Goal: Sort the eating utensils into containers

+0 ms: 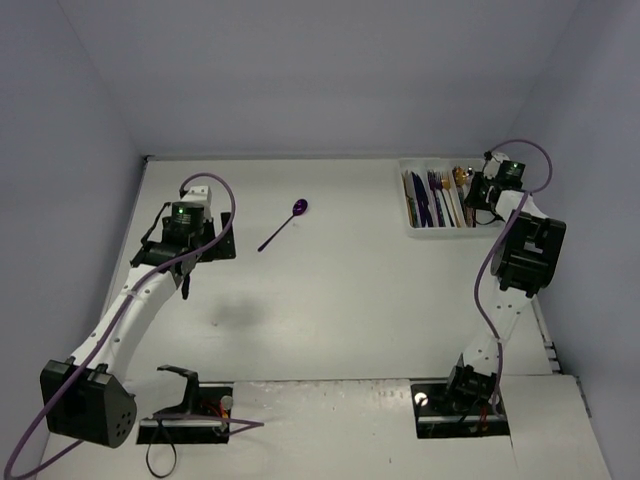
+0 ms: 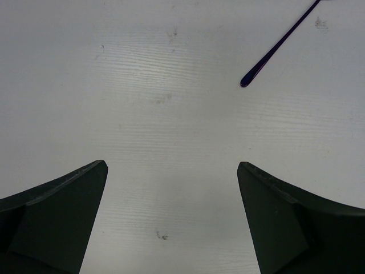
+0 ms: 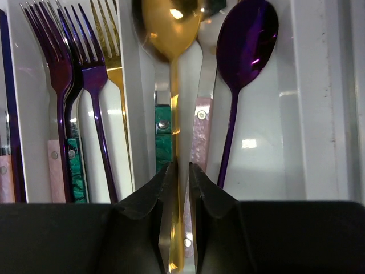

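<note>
One loose purple spoon (image 1: 280, 227) lies at one o'clock of the wide-open left gripper (image 2: 172, 164), ready for pickup; the right gripper (image 3: 182, 166) straddles the gold spoon (image 3: 165, 25), laid among spoons in the tray (image 3: 319, 114), grip unclear.

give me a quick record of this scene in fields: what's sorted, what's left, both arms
tray: far right; forks and spoons in separate slots
gold spoon: in spoon slot, handle between right jaws
right jaws: nearly closed, grip unclear
loose purple spoon: on table, left of centre
left jaws: wide open, empty, near that spoon's handle
</note>
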{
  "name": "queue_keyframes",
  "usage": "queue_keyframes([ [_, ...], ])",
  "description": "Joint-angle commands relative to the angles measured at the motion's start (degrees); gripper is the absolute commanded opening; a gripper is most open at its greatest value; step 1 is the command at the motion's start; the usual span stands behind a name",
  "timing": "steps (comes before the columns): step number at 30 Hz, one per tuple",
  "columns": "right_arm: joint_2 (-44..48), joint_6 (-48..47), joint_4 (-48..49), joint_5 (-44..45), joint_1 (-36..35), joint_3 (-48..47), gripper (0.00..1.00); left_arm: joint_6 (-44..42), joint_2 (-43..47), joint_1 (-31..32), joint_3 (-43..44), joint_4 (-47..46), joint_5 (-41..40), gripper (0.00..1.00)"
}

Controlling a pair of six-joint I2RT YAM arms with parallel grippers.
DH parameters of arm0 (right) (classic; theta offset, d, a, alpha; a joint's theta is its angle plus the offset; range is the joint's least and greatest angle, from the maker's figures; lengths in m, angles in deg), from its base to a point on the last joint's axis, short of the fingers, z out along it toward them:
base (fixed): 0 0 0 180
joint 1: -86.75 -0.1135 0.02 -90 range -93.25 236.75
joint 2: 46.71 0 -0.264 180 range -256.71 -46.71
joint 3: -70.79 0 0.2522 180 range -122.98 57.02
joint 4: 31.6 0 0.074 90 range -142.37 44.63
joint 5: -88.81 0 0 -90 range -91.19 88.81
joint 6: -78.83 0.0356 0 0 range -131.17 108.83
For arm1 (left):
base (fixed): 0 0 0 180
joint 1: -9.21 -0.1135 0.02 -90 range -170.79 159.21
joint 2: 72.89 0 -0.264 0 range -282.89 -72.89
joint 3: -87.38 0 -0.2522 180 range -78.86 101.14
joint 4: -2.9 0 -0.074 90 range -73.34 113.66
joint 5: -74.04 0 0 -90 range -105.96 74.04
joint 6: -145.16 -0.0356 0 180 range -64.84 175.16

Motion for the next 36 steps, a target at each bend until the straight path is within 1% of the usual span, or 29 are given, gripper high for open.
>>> queue_keyframes([
  [1, 1.6, -1.2, 1.7, 1.4, -0.2, -2.2, 0.26, -0.7, 0.6, -0.4, 2.4, -1.3, 0.9, 0.97],
  [3, 3.1, -1.3, 1.7, 3.4, -0.2, -1.4, 0.46, -0.8, 0.7, -0.4, 2.4, -1.5, 1.5, 0.97],
  [6, 5.9, -0.5, 1.6, 5.2, -0.2, -0.6, 0.68, -0.9, 0.8, -0.3, 2.4, -1.9, 2.4, 0.97],
  [7, 7.5, 0.1, 1.6, 5.8, -0.3, -0.4, 0.75, -1.0, 0.8, -0.3, 2.4, -2.0, 2.6, 0.97],
  [8, 8.7, 0.6, 1.6, 6.0, -0.3, -0.1, 0.79, -1.1, 0.7, -0.4, 2.4, -2.0, 3.1, 0.97],
  [10, 13.3, 2.1, 1.3, 7.0, -0.4, 1.4, 0.93, -1.1, 0.6, -0.4, 2.5, -2.2, 3.8, 0.97],
  [12, 18.4, 4.8, 1.2, 7.6, -0.8, 3.4, 1.00, -1.1, 0.3, -0.5, 2.5, -2.3, 4.4, 0.97],
  [15, 24.7, 7.8, 1.0, 8.0, -1.3, 6.6, 1.00, -1.6, -0.3, -0.4, 2.6, -3.3, 4.6, 0.97],
  [17, 33.4, 12.3, 0.8, 7.5, -1.4, 10.3, 1.00, -1.6, -1.7, -0.2, 3.1, -3.7, 6.5, 0.97],
  [19, 41.0, 14.6, 0.7, 8.0, -2.3, 14.7, 1.00, -1.3, -3.6, 0.4, 4.2, -3.7, 8.1, 0.97],
  [24, 55.3, 19.0, -0.7, 12.9, -9.2, 23.5, 1.00, -2.7, -10.1, 3.7, 9.3, -3.8, 8.6, 0.97],
  [26, 60.8, 21.0, -0.7, 13.9, -11.0, 27.9, 1.00, -4.3, -13.6, 4.9, 12.9, -3.7, 7.9, 0.98],
  [30, 67.3, 24.7, -0.9, 10.9, -12.0, 34.0, 1.00, -7.5, -21.8, 7.1, 20.0, -3.7, 8.0, 0.97],
  [36, 73.4, 25.3, -1.0, 7.7, -14.5, 42.0, 1.00, -16.1, -34.4, 8.2, 28.1, -2.5, 8.9, 0.95],
])
